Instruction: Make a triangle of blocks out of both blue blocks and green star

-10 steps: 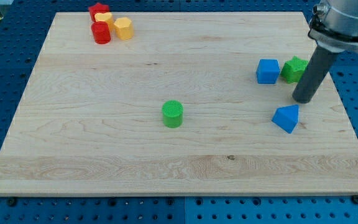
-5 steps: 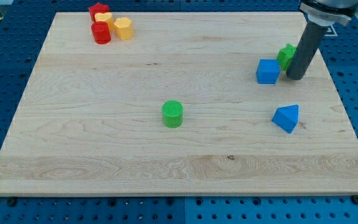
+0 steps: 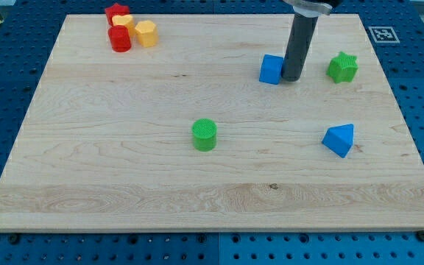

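Observation:
The blue cube (image 3: 271, 70) sits in the upper right part of the board. My tip (image 3: 291, 78) stands right against the cube's right side. The green star (image 3: 342, 68) lies to the right of my tip, a short gap away. The blue triangular block (image 3: 339, 139) lies lower down, near the board's right edge, apart from the others.
A green cylinder (image 3: 205, 135) stands near the board's middle. A cluster at the top left holds a red block (image 3: 115, 12), a red cylinder (image 3: 119, 39) and two yellow blocks (image 3: 146, 33). The wooden board (image 3: 124, 177) lies on a blue perforated table.
My tip swept left and up, pushing the blue cube left and away from the green star. The star shifted slightly and now sits uncovered. The blue triangular block stayed put.

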